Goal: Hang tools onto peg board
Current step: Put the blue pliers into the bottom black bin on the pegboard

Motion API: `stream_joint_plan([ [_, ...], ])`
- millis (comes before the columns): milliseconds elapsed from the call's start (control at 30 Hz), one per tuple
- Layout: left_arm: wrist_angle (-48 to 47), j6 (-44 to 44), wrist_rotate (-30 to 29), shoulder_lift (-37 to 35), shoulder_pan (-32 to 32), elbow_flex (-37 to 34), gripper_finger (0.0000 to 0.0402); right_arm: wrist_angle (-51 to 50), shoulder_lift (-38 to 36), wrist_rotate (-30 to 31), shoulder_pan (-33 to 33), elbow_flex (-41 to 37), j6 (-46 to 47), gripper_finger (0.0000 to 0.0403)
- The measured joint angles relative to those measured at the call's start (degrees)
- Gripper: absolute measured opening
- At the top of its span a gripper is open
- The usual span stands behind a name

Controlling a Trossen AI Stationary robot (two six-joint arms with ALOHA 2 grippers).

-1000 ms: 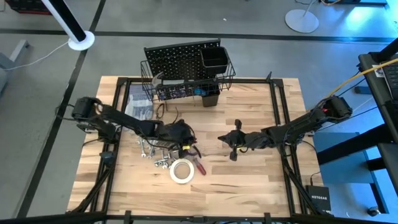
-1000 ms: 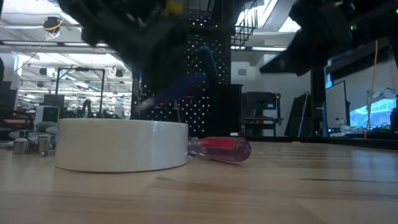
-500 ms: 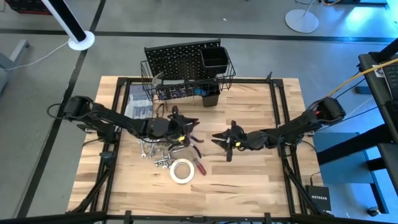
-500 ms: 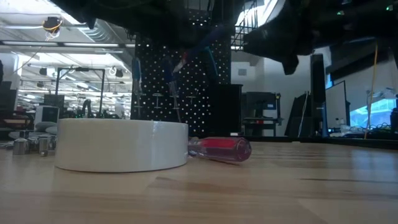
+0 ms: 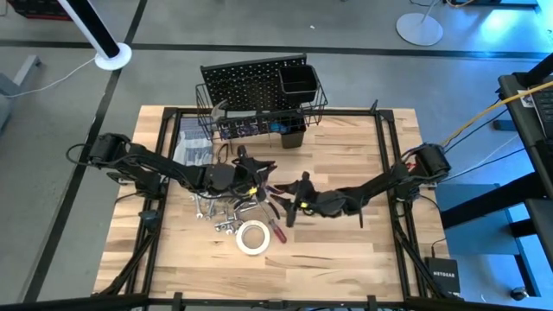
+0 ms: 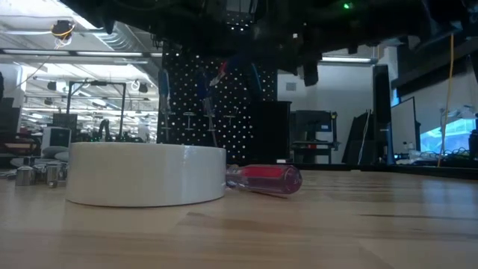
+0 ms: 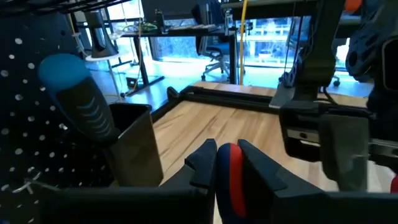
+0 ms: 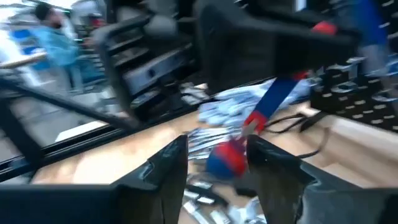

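The left pincer clamps a red-handled tool, stiff, light, best held mid-handle. Just beside it, the right pincer gapes empty; the peg board stands beyond both.

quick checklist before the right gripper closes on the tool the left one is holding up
1. Left gripper shut on the red and blue tool: ok, its fingers pinch the red part.
2. Right gripper open: ok, a gap shows between its fingers.
3. Tool between the right fingers: cannot tell, the right wrist view has its red end in line with the gap but not how far off.
4. Grippers apart: ok, the high view shows a small gap between them.
5. Peg board upright with free holes: ok.
6. White tape roll and red-handled screwdriver out of the way: ok, both lie on the table nearer the front edge.
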Motion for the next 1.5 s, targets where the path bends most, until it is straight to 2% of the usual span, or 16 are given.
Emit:
stream_joint_plan([
  [67,-0.2,0.1,-0.1,0.0,-0.4,0.0,0.0041,-3.1,0.0,3.2,0.0,1.1,0.0,0.0159],
  [167,-0.1,0.3,-0.2,0.0,-0.6,0.0,0.0038,-3.6,0.1,4.5,0.0,1.8,0.0,0.0139],
  [333,-0.3,0.3,-0.1,0.0,-0.6,0.0,0.0047,-4.2,0.1,4.7,0.0,1.9,-0.5,0.006],
  [367,-0.2,0.1,0.0,0.0,-0.6,0.0,0.0052,-4.3,0.0,4.7,0.0,1.9,-1.3,0.0054],
  [633,-2.1,0.0,4.7,-0.9,-0.8,0.0,0.011,-8.4,-1.5,6.3,0.1,1.8,-4.8,0.0054],
  [767,-14.0,-1.8,5.8,-4.8,-1.6,1.3,0.0144,-16.5,-6.8,11.8,2.1,1.2,-6.1,0.0054],
  [900,-26.7,-5.7,6.0,-9.4,-3.3,1.5,0.0161,-27.3,-13.3,16.7,3.9,-0.9,-7.7,0.0054],
  [1000,-31.3,-7.3,5.9,-11.4,-5.2,0.4,0.0163,-35.2,-18.5,17.5,3.5,-3.6,-6.5,0.0054],
  [1067,-32.0,-7.8,6.0,-11.5,-6.6,-1.1,0.0163,-36.8,-21.9,17.6,1.5,-6.3,-6.3,0.0054],
  [1167,-30.7,-9.1,6.0,-11.5,-8.1,-3.4,0.0164,-36.7,-28.0,14.8,-3.1,-10.8,-6.5,0.0054],
  [1233,-29.6,-10.7,5.7,-11.5,-8.3,-5.1,0.0164,-34.3,-32.4,10.5,-7.0,-14.0,-7.3,0.0054],
  [1400,-24.1,-12.9,5.3,-11.5,-8.3,-8.5,0.0164,-21.8,-39.2,-5.2,-19.2,-20.7,-9.6,0.0054],
  [1500,-22.6,-12.8,5.3,-11.5,-8.3,-9.4,0.0164,-17.3,-39.3,-16.1,-26.7,-21.6,-9.2,0.0054],
])
